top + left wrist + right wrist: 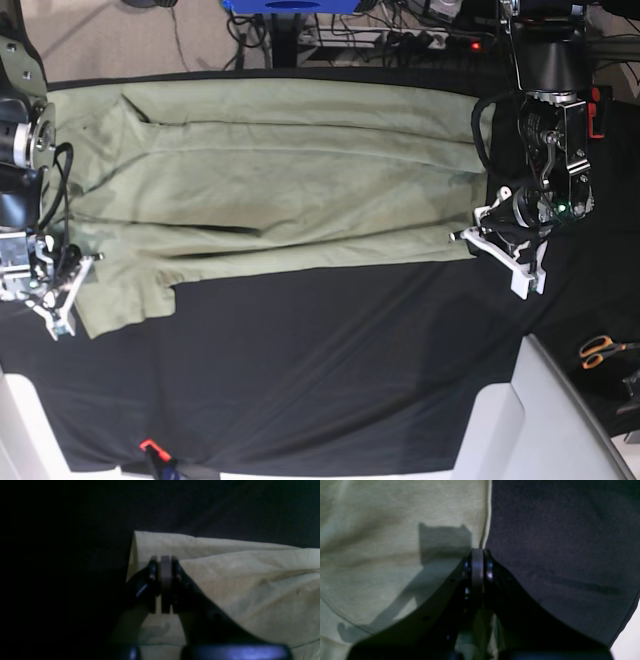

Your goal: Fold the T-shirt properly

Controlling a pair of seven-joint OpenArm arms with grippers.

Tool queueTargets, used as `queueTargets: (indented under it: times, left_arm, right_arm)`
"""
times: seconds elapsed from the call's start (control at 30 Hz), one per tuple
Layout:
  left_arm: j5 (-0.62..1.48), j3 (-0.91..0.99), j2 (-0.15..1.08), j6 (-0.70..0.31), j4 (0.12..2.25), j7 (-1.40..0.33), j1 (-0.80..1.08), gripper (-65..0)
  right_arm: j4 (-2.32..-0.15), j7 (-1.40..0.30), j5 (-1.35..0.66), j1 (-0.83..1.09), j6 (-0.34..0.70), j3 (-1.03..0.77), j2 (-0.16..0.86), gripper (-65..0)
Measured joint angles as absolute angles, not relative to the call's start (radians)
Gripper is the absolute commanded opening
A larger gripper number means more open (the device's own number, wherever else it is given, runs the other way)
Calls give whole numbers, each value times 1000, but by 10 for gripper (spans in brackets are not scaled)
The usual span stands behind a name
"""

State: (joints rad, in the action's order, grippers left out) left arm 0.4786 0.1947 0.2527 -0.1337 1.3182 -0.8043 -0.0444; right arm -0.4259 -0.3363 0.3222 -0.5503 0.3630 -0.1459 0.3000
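Note:
The pale sage-green T-shirt (280,170) lies spread across the black table cloth (330,370), with its length running left to right in the base view. My left gripper (165,561) is shut on a raised corner of the T-shirt (237,580), and creases pull away from its tips. In the base view this gripper (468,238) is at the shirt's lower right corner. My right gripper (477,552) is shut right at the T-shirt's hemmed edge (486,517), which runs into its tips. In the base view it (70,300) sits at the sleeve on the left.
Orange-handled scissors (603,350) lie at the right edge. A white panel (520,420) borders the cloth at the lower right. Cables and a blue object (290,5) are beyond the far edge. A small red item (150,447) sits at the near edge.

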Motion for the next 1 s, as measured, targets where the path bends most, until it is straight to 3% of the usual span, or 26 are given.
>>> queueTargets:
  times: [0.33,1.0]
  left_arm:
    - [478,194,252,-134,1320,-805,-50,-650]
    - [478,192,253,-134,1438,-854,-49,-650]
  right_arm:
    - [-534,-352,322,-542,366,-146,300,-650]
    - [-1044,-672,315,-390,445,-143,294,-650]
